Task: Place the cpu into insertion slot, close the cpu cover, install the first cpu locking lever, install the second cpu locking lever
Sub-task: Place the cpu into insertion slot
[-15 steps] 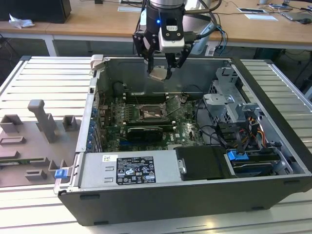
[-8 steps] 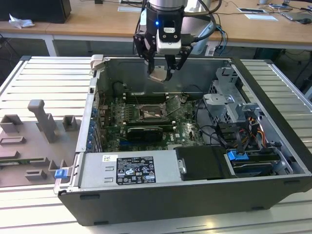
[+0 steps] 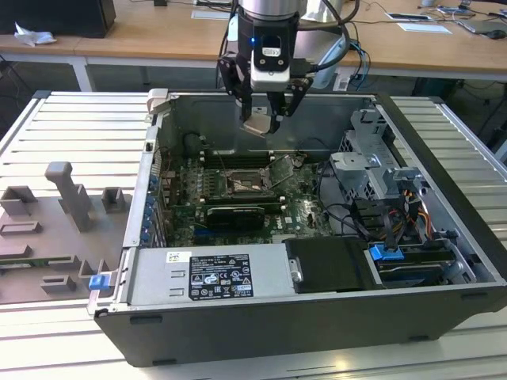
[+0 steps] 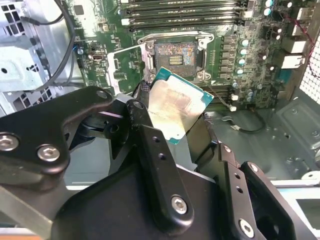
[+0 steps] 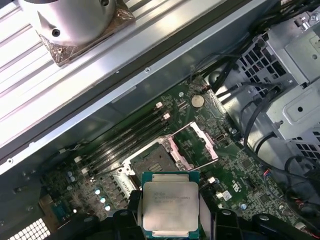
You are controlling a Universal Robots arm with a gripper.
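The hand is clamping the cpu by 2 opposite edges. The open insertion slot is lying below the hand, well apart. Judgement: the cpu is light, stiff and fragile underneath, so the edges are serving as the correct hold.

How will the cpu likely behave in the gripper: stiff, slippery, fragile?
The cpu looks like a thin flat plate with a metal top, so probably stiff and light. Its smooth top may be slippery; the gripper seems to hold its edges. A fall onto the insertion slot could harm both.
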